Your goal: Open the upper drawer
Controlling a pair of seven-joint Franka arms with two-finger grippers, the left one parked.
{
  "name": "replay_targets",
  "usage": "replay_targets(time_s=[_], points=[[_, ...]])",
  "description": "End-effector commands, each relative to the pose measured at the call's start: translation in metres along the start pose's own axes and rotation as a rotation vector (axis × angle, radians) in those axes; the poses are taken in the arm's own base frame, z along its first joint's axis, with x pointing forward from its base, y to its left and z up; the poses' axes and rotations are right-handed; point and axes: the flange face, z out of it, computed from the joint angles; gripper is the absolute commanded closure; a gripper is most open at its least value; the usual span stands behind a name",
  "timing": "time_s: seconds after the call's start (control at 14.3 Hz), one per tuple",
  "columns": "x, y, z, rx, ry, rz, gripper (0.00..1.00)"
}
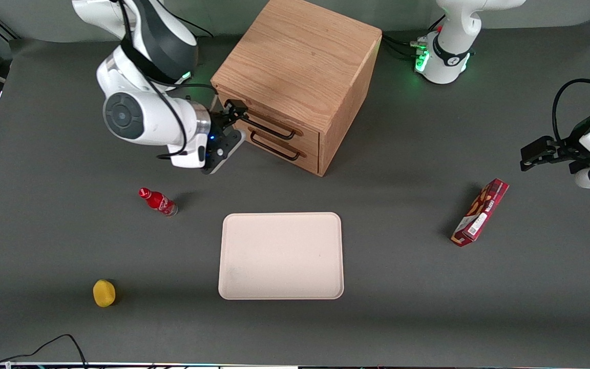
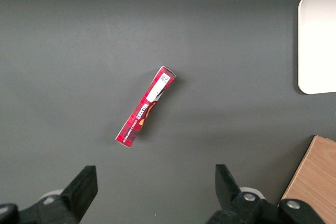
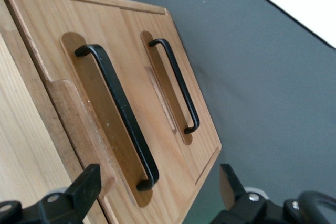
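Observation:
The oak cube cabinet [image 1: 295,56] stands at the back of the table with two drawer fronts. The upper drawer [image 1: 308,134] looks shut; its long black bar handle [image 1: 272,129] runs along the front. The identical lower drawer [image 1: 308,156] sits just below. My right gripper [image 1: 237,123] is open in front of the upper drawer, at the handle's end toward the working arm. In the right wrist view the gripper [image 3: 157,192] straddles the end of the upper handle [image 3: 118,114], its fingers [image 3: 86,187] apart from it. The lower handle [image 3: 178,85] lies alongside.
A small red bottle [image 1: 158,202] lies nearer the front camera than the gripper. A cream tray [image 1: 281,255] sits mid-table. A yellow ball-like object [image 1: 104,293] is near the front edge. A red snack box [image 1: 480,212] lies toward the parked arm's end.

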Motion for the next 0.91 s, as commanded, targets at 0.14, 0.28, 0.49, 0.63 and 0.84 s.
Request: replay_targets(time_s=[0.14, 0.28, 0.49, 0.63, 0.84], points=[[-0.003, -0.019, 0.021, -0.010, 0.010, -0.033, 0.00], [0.003, -0.021, 0.025, -0.027, 0.030, -0.057, 0.00], [0.009, -0.036, 0.036, -0.085, 0.034, -0.116, 0.00], [0.011, -0.034, 0.040, -0.085, 0.027, -0.117, 0.00], [0.010, -0.033, 0.049, -0.085, 0.008, -0.150, 0.00]])
